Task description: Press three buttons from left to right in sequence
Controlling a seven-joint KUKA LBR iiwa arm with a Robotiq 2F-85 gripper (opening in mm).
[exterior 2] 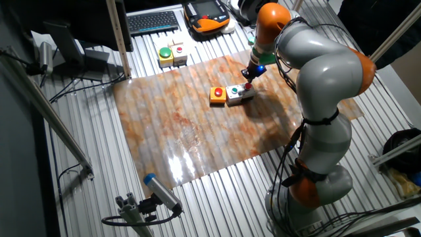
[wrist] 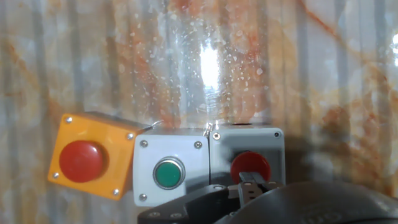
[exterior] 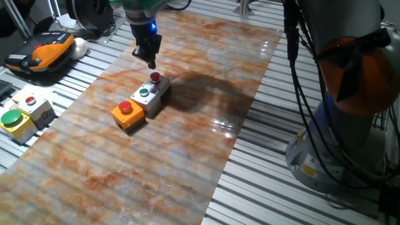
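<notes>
Three buttons stand in a row on the marbled mat. The orange box with a red cap (exterior: 127, 114) (exterior 2: 218, 95) (wrist: 92, 163) is at the left. The pale grey box with a green cap (exterior: 144, 97) (exterior 2: 233, 93) (wrist: 169, 173) is in the middle. The pale grey box with a red cap (exterior: 157, 84) (exterior 2: 245, 89) (wrist: 250, 163) is at the right. My gripper (exterior: 151, 62) (exterior 2: 248, 76) (wrist: 252, 182) hangs a little above the right red cap, fingertips pressed together and holding nothing. The fingertips hide part of that cap in the hand view.
A yellow box with a large green button (exterior: 12, 121) (exterior 2: 165, 55) and a beige box with a red button (exterior: 34, 106) (exterior 2: 178, 52) sit off the mat (exterior: 187, 156). A teach pendant (exterior: 40, 53) lies beyond. The robot base (exterior: 337, 144) stands right of the mat.
</notes>
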